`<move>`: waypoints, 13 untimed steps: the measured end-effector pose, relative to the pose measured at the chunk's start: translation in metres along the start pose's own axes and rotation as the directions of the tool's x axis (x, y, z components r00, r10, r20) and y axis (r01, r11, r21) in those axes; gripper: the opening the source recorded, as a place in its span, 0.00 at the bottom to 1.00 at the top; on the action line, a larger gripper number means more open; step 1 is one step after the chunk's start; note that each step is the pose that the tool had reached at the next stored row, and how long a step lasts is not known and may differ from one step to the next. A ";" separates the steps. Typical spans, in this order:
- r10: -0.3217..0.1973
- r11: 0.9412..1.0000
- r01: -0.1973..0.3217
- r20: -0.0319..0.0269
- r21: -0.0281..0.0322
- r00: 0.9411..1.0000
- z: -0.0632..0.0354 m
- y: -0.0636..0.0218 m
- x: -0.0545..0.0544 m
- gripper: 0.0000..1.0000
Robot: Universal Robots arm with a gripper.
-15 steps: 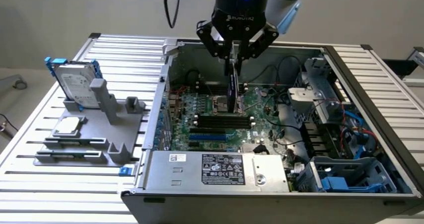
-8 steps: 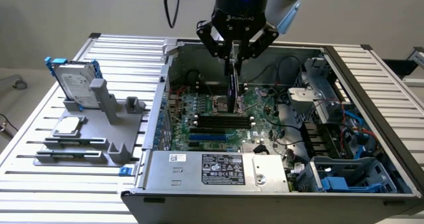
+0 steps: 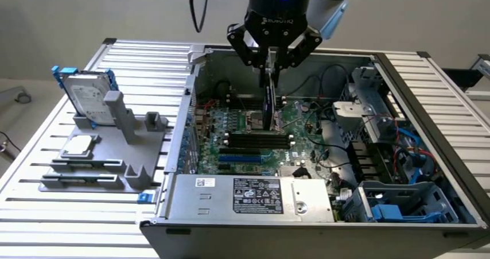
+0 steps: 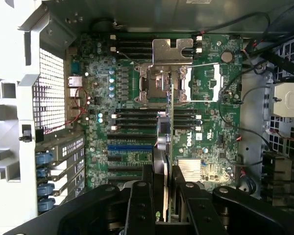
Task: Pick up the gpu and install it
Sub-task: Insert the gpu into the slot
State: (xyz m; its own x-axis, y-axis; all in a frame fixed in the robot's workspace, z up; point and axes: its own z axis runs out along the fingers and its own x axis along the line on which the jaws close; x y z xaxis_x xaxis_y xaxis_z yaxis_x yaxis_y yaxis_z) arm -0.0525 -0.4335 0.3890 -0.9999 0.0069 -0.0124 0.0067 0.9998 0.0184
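Note:
My gripper [image 3: 271, 64] hangs over the open computer case [image 3: 191, 98] and is shut on the gpu [image 3: 269, 101]. The card hangs on edge below the fingers, its lower end just above the motherboard [image 3: 229, 124] near the long black memory slots [image 3: 259, 138]. In the wrist view the gpu [image 4: 168, 127] runs edge-on from between my fingers [image 4: 139, 205] out across the board. Its black shroud is on one side and its thin green edge on the other. The card crosses the memory slots [image 4: 132, 115] and reaches toward the CPU socket [image 4: 159, 81]. A blue slot [image 4: 130, 146] lies beside it.
A silver hard drive with blue rails [image 3: 86, 92] stands on a grey fixture [image 3: 100, 155] at the exterior view's left. The power supply [image 3: 245, 194] fills the case's near side. Cables [image 3: 337, 150], a drive cage [image 3: 375, 98] and blue plastic parts [image 3: 402, 207] crowd the right.

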 end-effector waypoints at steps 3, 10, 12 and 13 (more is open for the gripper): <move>-0.013 1.000 0.013 0.000 0.000 1.000 0.0000 0.0000 -0.002 0.26; -0.137 0.991 0.137 -0.003 -0.002 0.991 0.0002 0.0000 -0.002 0.26; -0.174 0.985 0.174 -0.003 -0.002 0.985 0.0002 0.0000 -0.002 0.26; -0.192 0.981 0.192 -0.004 -0.003 0.981 0.0002 0.0000 -0.002 0.26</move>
State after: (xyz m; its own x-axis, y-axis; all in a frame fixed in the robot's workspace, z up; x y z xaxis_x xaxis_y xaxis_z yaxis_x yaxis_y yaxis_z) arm -0.0509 -0.4335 0.3888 -0.9826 -0.1852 -0.0121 -0.1854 0.9825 0.0183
